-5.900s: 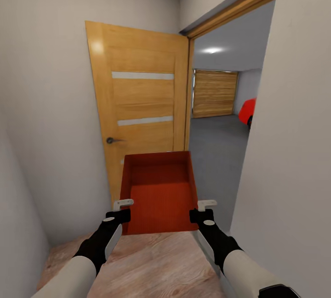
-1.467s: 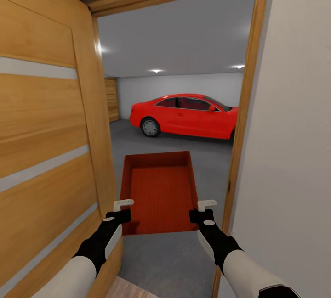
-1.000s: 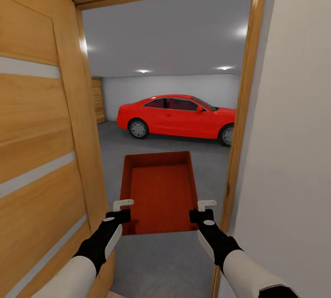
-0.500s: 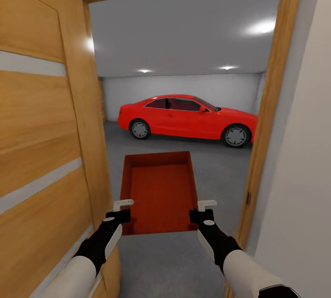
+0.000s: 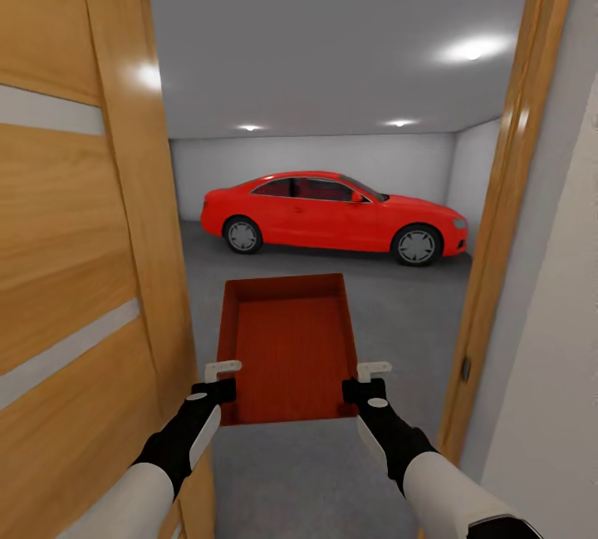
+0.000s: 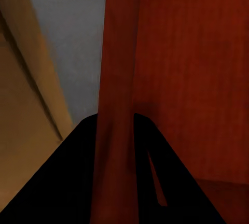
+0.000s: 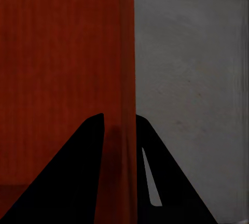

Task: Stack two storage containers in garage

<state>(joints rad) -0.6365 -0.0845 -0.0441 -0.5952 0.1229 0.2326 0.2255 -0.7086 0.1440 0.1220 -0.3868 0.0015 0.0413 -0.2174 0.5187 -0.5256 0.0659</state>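
Container [image 5: 286, 344]: orange-red, lidless, held level in the doorway above the grey floor [image 5: 399, 306]. Left gripper [image 5: 221, 379] and right gripper [image 5: 365, 379]: each closed on a side wall at the near corners. Beyond container: red car [image 5: 332, 215]; door [image 5: 75, 257] at container's left.

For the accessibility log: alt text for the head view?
Both grippers, left and right, carry an orange-red rectangular lidless bin through a wooden doorway, past an open wooden door, toward a grey-floored garage holding a red car.
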